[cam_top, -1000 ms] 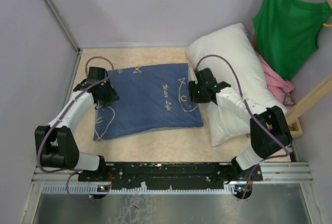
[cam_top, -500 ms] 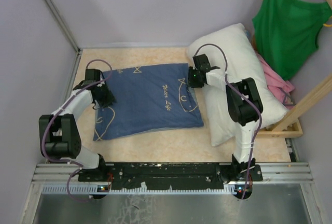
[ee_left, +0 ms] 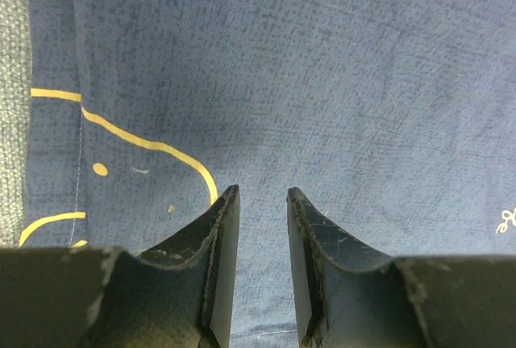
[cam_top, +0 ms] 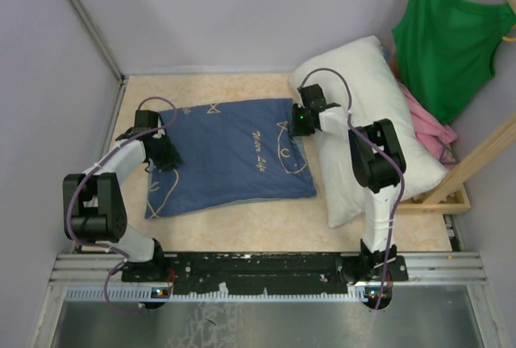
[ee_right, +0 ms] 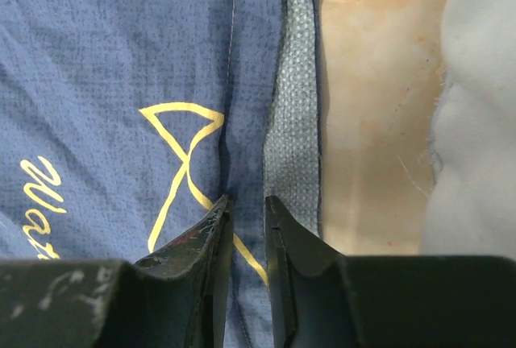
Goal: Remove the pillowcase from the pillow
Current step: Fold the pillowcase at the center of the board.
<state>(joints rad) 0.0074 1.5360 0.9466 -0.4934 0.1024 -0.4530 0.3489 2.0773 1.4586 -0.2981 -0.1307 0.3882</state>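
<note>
On the table (cam_top: 242, 223), the biggest thing is the pillow (cam_top: 379, 82). It's bare white with nothing on it, lying along the right side in the same spot as a second ago. Just left of it is the pillowcase (cam_top: 230, 159), spread out dark side up. It hasn't budged either. The right wrist view shows a strip of bare table between its edge and the pillow, so they're near each other but not touching.

What did change is the right arm (cam_top: 379, 163). A second ago it lay low across the pillow. Now its elbow is folded up, and the right gripper (cam_top: 300, 122) has slid along the case's right edge toward the far corner. The left arm (cam_top: 121, 159) only shuffled a bit, and the left gripper (cam_top: 165, 153) sits over the case's left end.

Jaws:
- **Left:** a modest gap, with flat cloth below and nothing between the fingers.
- **Right:** much narrower, right beside the pale grey hem strip (ee_right: 290, 122). A crease of blue cloth runs straight up into the gap. I honestly can't tell whether it's pinching that crease or just resting on it.

My read is that the case is already off the pillow, so the main job looks done. The latest move looks like fussing with the cloth's edge. If the right side is gripping, lifting could drag the case back toward the pillow.
</note>
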